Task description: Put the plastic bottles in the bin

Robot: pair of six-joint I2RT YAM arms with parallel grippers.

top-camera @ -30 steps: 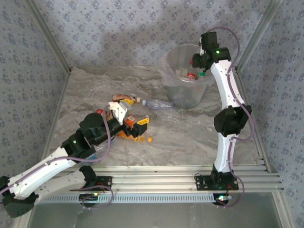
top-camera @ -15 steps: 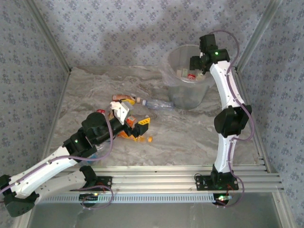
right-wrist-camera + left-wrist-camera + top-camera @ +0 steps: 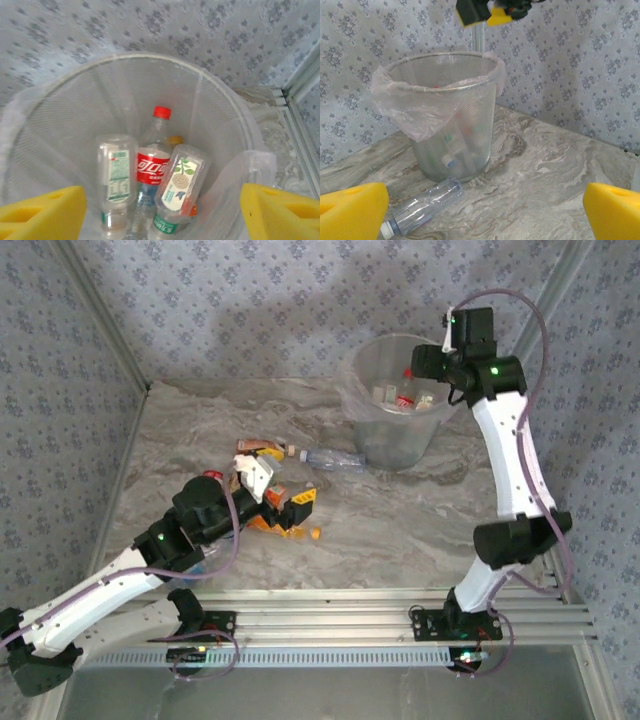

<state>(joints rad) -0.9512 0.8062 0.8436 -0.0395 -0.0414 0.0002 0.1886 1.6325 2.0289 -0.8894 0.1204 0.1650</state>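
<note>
Your right end effector point(image 3: 160, 212) hangs over the bin point(image 3: 392, 440) at the far right, fingers apart and empty, with bottles point(image 3: 150, 167) lying inside. Your left end effector point(image 3: 485, 210), fingers wide apart, sits over loose plastic bottles point(image 3: 330, 460) on the bench point(image 3: 400, 520).
</note>
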